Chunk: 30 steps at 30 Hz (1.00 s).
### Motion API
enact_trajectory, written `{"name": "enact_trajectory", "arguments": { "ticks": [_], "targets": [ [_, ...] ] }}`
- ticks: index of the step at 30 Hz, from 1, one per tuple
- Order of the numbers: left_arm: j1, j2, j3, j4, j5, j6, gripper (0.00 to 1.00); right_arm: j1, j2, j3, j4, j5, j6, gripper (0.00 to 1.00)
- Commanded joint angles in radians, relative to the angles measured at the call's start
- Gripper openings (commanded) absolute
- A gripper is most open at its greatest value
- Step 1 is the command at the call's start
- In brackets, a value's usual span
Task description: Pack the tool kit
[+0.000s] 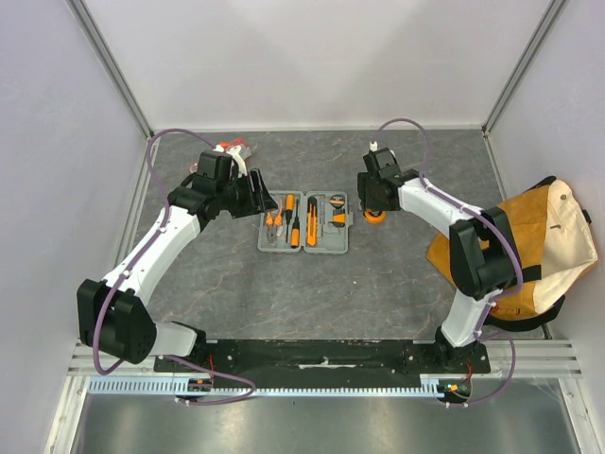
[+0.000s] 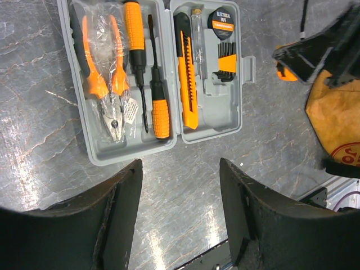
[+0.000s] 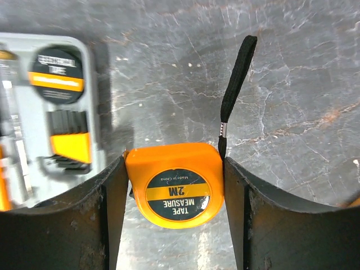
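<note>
Where the tool kit is lying: its grey case [image 2: 135, 153] is sitting open and flat in the middle of the desk [image 1: 312, 293], with both halves facing up.
Left half: it is holding plastic-wrapped pliers [image 2: 104, 84] and two orange-handled screwdrivers [image 2: 160, 115], which are lying head to tail.
Right half: it is carrying a utility knife [image 2: 187, 73], a clear tester pen [image 2: 198, 39], a roll of electrical tape [image 2: 223, 21] and hex keys [image 2: 226, 61] in an orange holder.
Tape measure [image 3: 175, 188]: orange and marked 2M, it is sitting outside the case, just beside its right edge. I cannot tell whether it is resting on the desk or raised.
Wrist strap [image 3: 236, 84]: black, trailing from the tape measure across the desk.
Right claw [image 3: 175, 194]: it is gripping the tape measure, with its fingers pressing on two opposite sides.
Left claw [image 2: 180, 185]: it is hanging just left of the case, with its jaws standing wide and gripping nothing.
Canvas bag [image 1: 529, 246]: it is slumping at the desk's right edge, well apart from the case.
</note>
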Motion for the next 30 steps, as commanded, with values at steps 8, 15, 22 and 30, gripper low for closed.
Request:
{"name": "enact_trajectory", "arguments": {
  "ticks": [8, 15, 22, 30],
  "targets": [
    [0.013, -0.034, -0.009, 0.025, -0.008, 0.046, 0.63, 0.217, -0.109, 0.111, -0.028, 0.051, 0.098, 0.47],
    [0.015, -0.025, -0.028, 0.030, -0.016, 0.037, 0.63, 0.314, -0.095, 0.030, -0.001, 0.133, 0.262, 0.47],
    [0.018, 0.002, -0.040, 0.031, -0.022, 0.031, 0.63, 0.369, -0.055, -0.044, 0.056, 0.188, 0.332, 0.45],
    [0.017, 0.003, -0.043, 0.033, -0.033, 0.033, 0.63, 0.390, -0.025, -0.104, 0.143, 0.298, 0.348, 0.45]
  ]
}}
